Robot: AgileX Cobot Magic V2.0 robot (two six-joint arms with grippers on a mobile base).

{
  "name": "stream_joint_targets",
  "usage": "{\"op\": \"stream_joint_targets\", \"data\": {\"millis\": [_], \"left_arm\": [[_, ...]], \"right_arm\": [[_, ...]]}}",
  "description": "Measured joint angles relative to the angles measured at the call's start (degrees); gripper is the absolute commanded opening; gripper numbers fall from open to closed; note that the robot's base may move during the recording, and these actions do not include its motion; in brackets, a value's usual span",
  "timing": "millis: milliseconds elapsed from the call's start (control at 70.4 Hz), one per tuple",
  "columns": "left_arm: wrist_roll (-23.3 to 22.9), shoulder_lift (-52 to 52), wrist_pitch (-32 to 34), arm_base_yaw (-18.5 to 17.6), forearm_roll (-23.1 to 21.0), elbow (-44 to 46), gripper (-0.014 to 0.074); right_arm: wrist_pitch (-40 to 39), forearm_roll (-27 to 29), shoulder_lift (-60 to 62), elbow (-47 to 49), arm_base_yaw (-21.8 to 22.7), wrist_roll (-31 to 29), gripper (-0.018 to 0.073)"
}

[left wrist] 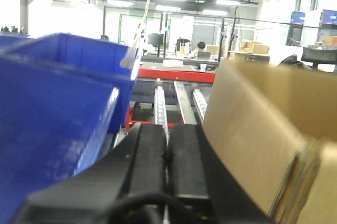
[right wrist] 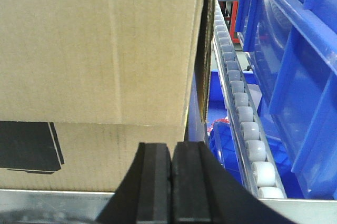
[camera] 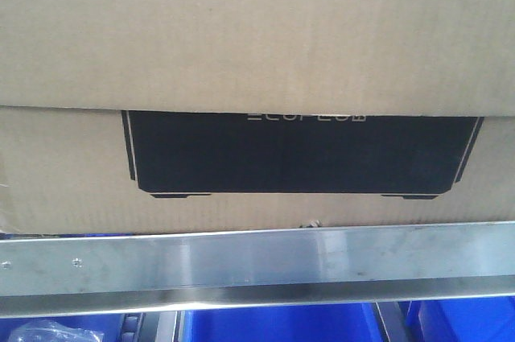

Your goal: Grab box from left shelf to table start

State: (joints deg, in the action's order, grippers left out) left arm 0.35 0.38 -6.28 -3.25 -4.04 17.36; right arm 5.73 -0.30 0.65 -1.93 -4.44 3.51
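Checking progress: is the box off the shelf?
No, the box sits behind the steel rail of the shelf.

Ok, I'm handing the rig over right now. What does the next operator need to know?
Left gripper: shut, empty, between a blue bin and the box's side.
Right gripper: shut, empty, at the box's other side, next to the roller track.
Box: on the shelf, not gripped.
Done: arms flank the box.
Left: take hold, pull it off the shelf, set it on the table, which is out of view.
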Motion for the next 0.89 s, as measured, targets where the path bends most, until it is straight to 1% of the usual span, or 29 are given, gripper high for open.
{"op": "stream_joint_targets", "data": {"millis": [43, 57, 71, 99, 142, 241, 298, 455, 554, 597, 682, 781, 895], "left_arm": [[0.0, 1.18, -2.29, 0.0, 0.11, 2.49, 0.0332], [0.0, 1.62, -2.85, 0.0, 0.11, 3.26, 0.0347], [0.0, 2.09, -3.41, 0.0, 0.11, 4.4, 0.0384], [0.0, 3.41, -4.53, 0.0, 0.19, 5.89, 0.0426], [0.0, 5.57, -6.84, 0.0, -0.04, 8.42, 0.0447], [0.0, 10.68, -11.19, 0.0, -1.92, 13.61, 0.044], [0.0, 14.41, -13.87, 0.0, -4.12, 17.16, 0.044], [0.15, 25.5, -23.72, 0.0, -9.64, 27.54, 0.044], [3.57, 33.21, -30.17, 0.0, -13.45, 34.54, 0.044], [5.57, 36.67, -32.38, 0.0, -15.47, 37.63, 0.044], [7.99, 42.32, -36.12, 0.0, -18.35, 42.36, 0.044], [9.5, 48.65, -39.4, 0.0, -20.46, 47.38, 0.044], [9.96, 54.78, -42.07, -0.25, -21.07, 51.71, 0.044]], "right_arm": [[0.0, 0.0, 0.0, 0.0, 0.0, 0.0, 0.0057], [0.0, 0.0, 0.0, 0.0, 0.0, 0.0, 0.0057], [0.0, 0.0, 0.0, 0.0, 0.0, 0.0, 0.0057], [0.0, 0.0, 0.0, 0.0, 0.0, 0.0, 0.0057], [0.0, 0.0, 0.0, 0.0, 0.0, 0.0, 0.0057], [0.0, 0.0, 0.0, 0.0, 0.0, 0.0, 0.0057], [0.0, 0.0, 0.0, 0.0, 0.0, 0.0, 0.0057], [0.0, 0.0, 0.0, 0.0, 0.0, 0.0, 0.0057], [0.0, 0.0, 0.0, 0.0, 0.0, 0.0, 0.0057], [0.0, 0.0, 0.0, 0.0, 0.0, 0.0, 0.0057], [0.0, 0.0, 0.0, 0.0, 0.0, 0.0, 0.0057], [0.0, 0.0, 0.0, 0.0, 0.0, 0.0, 0.0057], [0.0, 0.0, 0.0, 0.0, 0.0, 0.0, 0.0057]]}}
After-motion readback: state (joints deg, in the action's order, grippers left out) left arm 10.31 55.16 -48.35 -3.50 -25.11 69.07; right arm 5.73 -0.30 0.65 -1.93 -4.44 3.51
